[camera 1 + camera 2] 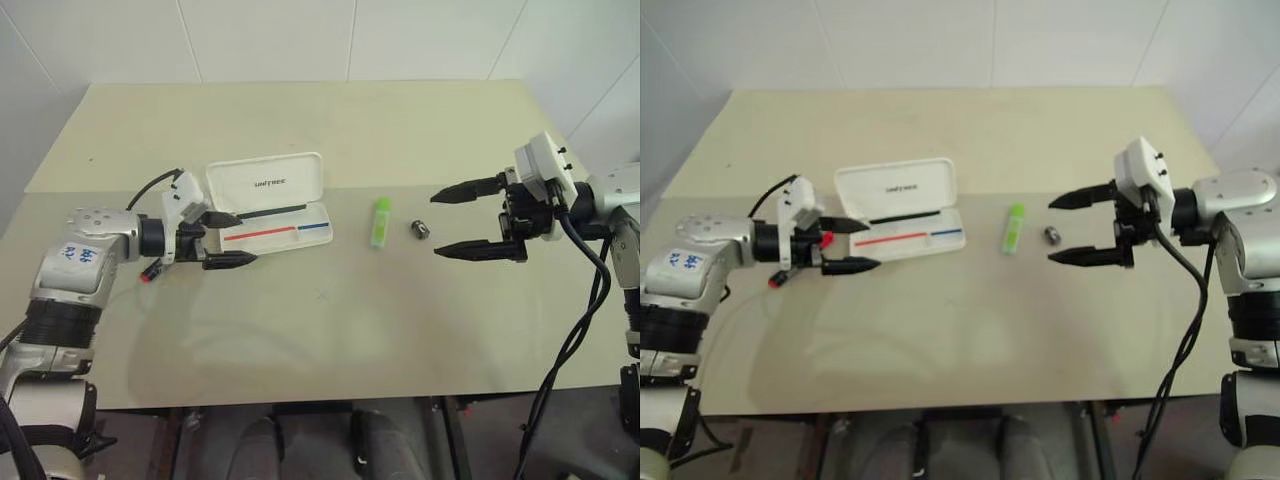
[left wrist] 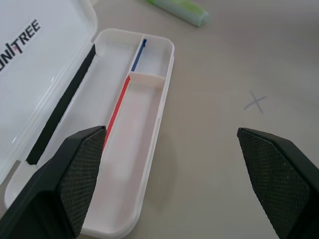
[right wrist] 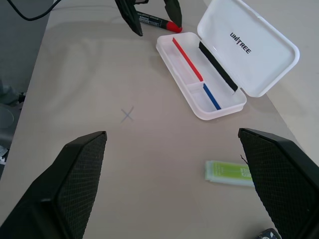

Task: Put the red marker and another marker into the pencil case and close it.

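Two markers still lie outside the case point(image 1: 275, 215), which sits lid-up on the table point(image 1: 400, 330). Leftmost, the red marker point(image 3: 158, 21) rests just beside the left gripper point(image 1: 228, 240), under its spread fingers, long axis across the table, red cap toward the case. That arm looks nearer to it. Right of the case, the green marker point(image 1: 380, 221) lies pointing away from the robot, closer to the right gripper point(image 1: 470, 218), also spread and empty.
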